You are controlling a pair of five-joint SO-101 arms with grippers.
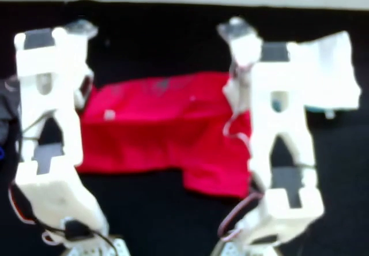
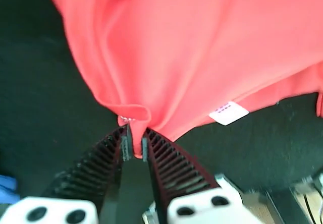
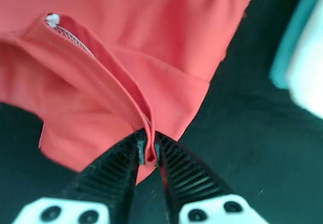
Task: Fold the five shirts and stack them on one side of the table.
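**Both pincers on the red shirt**

High view first. The red shirt lies spread across the middle of the black worktop, between my two arms. Its lower right corner hangs out lower than the rest of the hem. The left arm stands over the shirt's left edge, close to a small white tag. The right arm stands over the right edge. Just past the right arm lies a white cloth with a teal edge; I can't tell whether it is one of the shirts.

Left wrist view now. The left pincer is pressed together on a bunched fold at the shirt's edge, with red fabric caught between the ribbed fingers. The tag sits just beside that fold, and the black worktop shows on both sides. Something blue pokes in at the frame's edge.

Right wrist view. The right pincer is nipped tight on a stitched hem, and the shirt fans away from the grip in creases. The white cloth and its teal edge lie apart from the shirt, with bare worktop between them.
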